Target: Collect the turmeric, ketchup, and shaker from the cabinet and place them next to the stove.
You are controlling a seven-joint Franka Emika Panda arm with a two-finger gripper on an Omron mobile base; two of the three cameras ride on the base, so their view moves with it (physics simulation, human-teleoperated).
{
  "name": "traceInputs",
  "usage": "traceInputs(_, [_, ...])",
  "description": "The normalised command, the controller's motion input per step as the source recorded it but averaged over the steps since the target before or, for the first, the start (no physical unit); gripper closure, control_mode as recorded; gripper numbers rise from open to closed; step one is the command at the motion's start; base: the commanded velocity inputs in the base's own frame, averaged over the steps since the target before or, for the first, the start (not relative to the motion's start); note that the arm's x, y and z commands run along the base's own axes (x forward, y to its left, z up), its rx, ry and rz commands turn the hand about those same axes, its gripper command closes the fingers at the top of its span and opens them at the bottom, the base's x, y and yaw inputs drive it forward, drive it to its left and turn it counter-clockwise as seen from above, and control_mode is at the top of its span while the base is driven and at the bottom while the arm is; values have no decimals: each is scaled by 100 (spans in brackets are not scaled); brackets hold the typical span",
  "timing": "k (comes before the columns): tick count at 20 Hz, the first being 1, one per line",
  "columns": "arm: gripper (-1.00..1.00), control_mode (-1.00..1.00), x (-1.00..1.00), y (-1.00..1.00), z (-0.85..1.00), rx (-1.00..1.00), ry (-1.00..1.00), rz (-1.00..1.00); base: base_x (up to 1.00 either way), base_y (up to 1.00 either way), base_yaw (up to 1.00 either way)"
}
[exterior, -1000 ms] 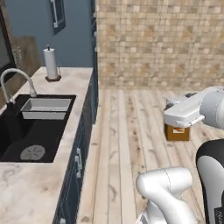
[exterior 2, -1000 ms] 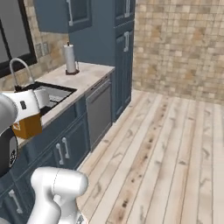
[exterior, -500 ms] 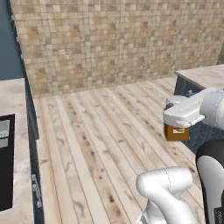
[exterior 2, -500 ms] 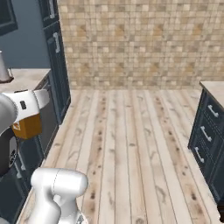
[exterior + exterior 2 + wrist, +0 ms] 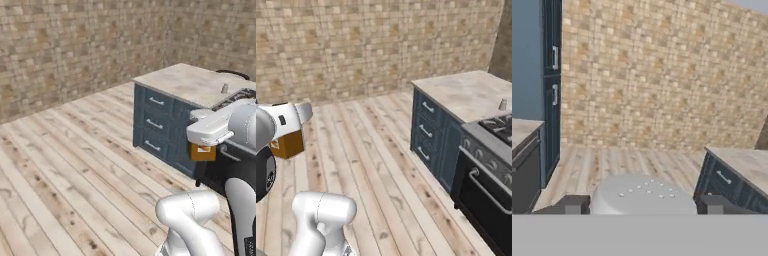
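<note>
My gripper [image 5: 203,146] is shut on the turmeric [image 5: 203,153], a small jar of orange-brown powder that hangs under the white hand, well above the wooden floor. From the other side, the turmeric [image 5: 287,144] sits below my gripper [image 5: 286,134] at the far left. In the hand view its pale dotted lid [image 5: 643,196] lies between the two dark fingertips [image 5: 571,204]. The shaker [image 5: 502,104], small and grey, stands on the counter beside the black stove [image 5: 497,125]; both also appear at the right as shaker [image 5: 224,88] and stove [image 5: 243,94]. The ketchup is out of view.
A dark blue drawer unit [image 5: 156,122] with a pale stone counter [image 5: 466,92] stands left of the steel range and its oven door [image 5: 483,207]. A tiled wall [image 5: 376,45] closes the back. Tall dark blue cupboard fronts [image 5: 542,75] are on the hand view's left. Wooden floor [image 5: 65,165] lies open between.
The base has turned, so the whole scene shifted: the sink counter left the views, and the drawer unit and stove came in on the right. The jar stays in the gripper.
</note>
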Motion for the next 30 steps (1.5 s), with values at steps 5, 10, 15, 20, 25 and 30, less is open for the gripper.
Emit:
traceInputs(5, [100, 100, 0, 0, 0, 0, 0, 0, 19, -21, -60])
traceInputs(10, [100, 100, 0, 0, 0, 0, 0, 0, 18, -21, -58])
traceInputs(15, [100, 100, 0, 0, 0, 0, 0, 0, 25, -12, -55])
traceInputs(20, [100, 100, 0, 0, 0, 0, 0, 0, 42, -1, -51])
traceInputs(25, [100, 100, 0, 0, 0, 0, 0, 0, 63, 19, -45])
traceInputs(30, [100, 100, 0, 0, 0, 0, 0, 0, 80, 50, -36])
